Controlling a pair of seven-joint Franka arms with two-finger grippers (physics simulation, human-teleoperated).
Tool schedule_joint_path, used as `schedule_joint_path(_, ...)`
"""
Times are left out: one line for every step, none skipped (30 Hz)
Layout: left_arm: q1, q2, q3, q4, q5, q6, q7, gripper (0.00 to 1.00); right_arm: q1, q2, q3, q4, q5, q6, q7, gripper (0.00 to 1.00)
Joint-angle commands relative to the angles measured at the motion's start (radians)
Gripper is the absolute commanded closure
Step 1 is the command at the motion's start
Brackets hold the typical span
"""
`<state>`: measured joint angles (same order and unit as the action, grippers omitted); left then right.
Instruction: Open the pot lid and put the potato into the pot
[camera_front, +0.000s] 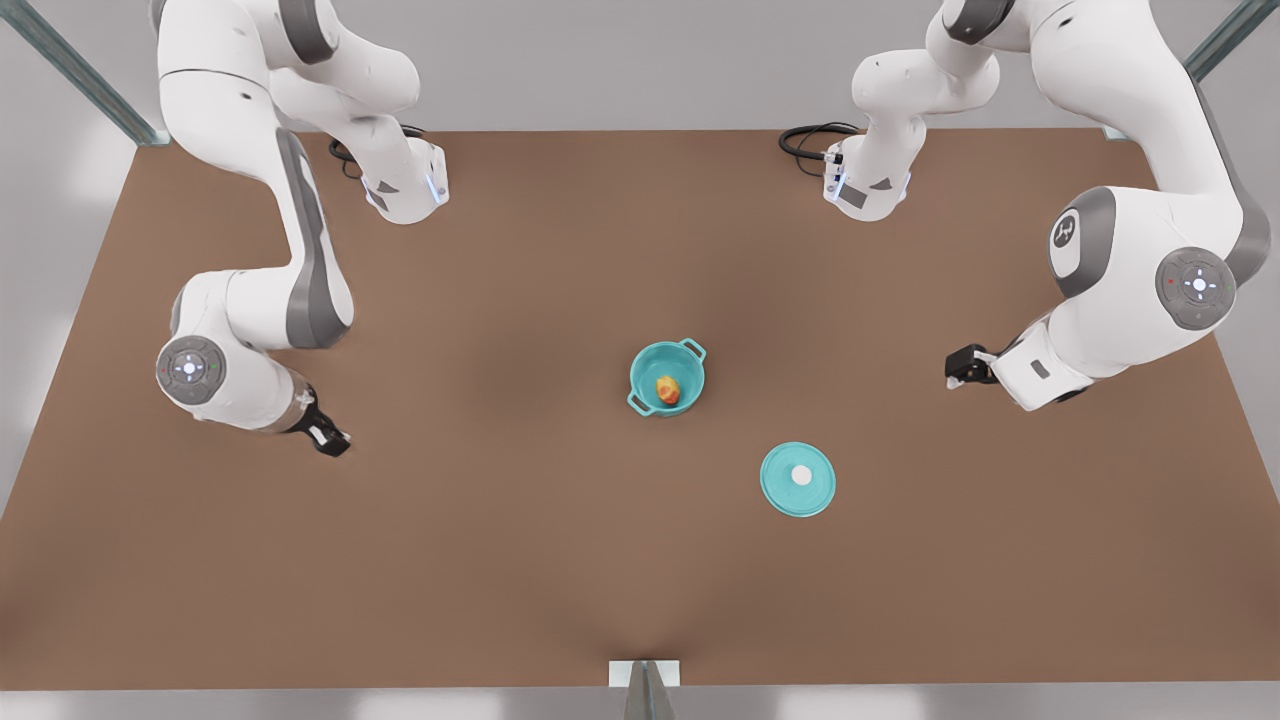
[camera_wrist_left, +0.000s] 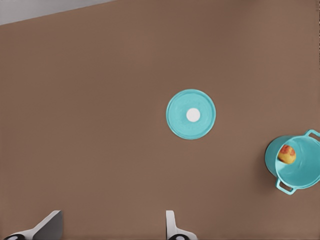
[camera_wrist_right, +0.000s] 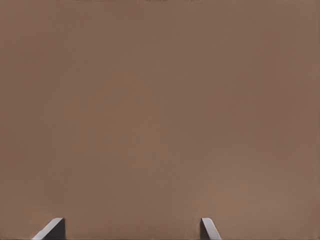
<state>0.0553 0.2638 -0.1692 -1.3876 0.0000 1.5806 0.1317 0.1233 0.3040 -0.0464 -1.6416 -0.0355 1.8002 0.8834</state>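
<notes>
Lid off, potato (camera_front: 668, 389) inside pot (camera_front: 648, 368) at centre frame.
Pot lid (camera_front: 797, 479) flat on table (camera_front: 500, 560), lower right of pot; left gripper (camera_front: 955, 374) mid-right, right gripper (camera_front: 335, 441) mid-left, both spread wide, empty.

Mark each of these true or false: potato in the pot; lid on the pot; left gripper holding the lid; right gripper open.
1. The potato lies inside the pot. True.
2. The pot lid covers the pot. False: it lies flat on the table, apart from the pot.
3. The left gripper holds the pot lid. False: it is open and empty, off at the front view's right.
4. The right gripper is open, at the front view's left. True.
</notes>
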Motion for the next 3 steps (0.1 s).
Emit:
schedule_joint_path(-0.002,0.0,-0.009,0.005,0.0,-0.002,0.062,0.0,-0.005,-0.014,-0.009,-0.007,-0.01,-0.048,-0.652,0.0)
schedule_joint_path(-0.002,0.0,-0.009,0.009,0.0,-0.002,0.057,0.0,-0.007,-0.013,-0.009,-0.007,-0.009,-0.05,-0.65,0.0)
schedule_joint_path(-0.002,0.0,-0.009,0.009,0.0,-0.002,0.057,0.0,-0.007,-0.013,-0.012,-0.007,-0.007,-0.054,-0.65,0.0)
